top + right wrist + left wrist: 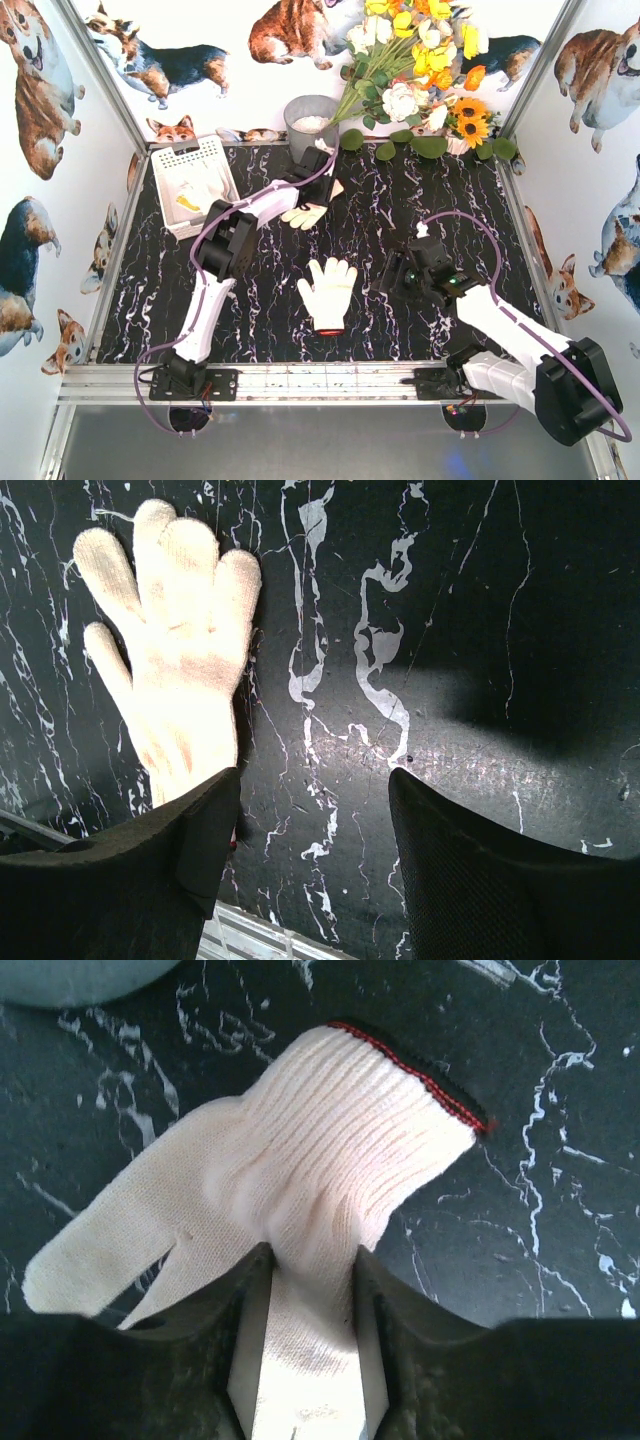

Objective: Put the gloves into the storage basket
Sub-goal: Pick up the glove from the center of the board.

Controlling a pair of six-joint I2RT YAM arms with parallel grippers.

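Note:
My left gripper (pixel 316 186) is shut on a white glove with a red-edged cuff (pixel 305 214), near the back of the table in front of the grey bucket. In the left wrist view the glove (pixel 300 1150) is pinched between my fingers (pixel 312 1260) and lies on the marble. A second white glove with a red cuff (pixel 328 290) lies flat mid-table, fingers pointing away. My right gripper (pixel 410 272) is open and empty just right of it; the right wrist view shows that glove (pixel 180 650) left of the open gripper (pixel 312 790). The white lattice storage basket (pixel 215 152) stands at the back left with white and yellow gloves inside.
A grey metal bucket (pixel 310 122) stands at the back centre, its rim also showing in the left wrist view (pixel 80 975). A bunch of flowers (pixel 420 70) leans at the back right. Metal rails frame the black marble table (pixel 480 200).

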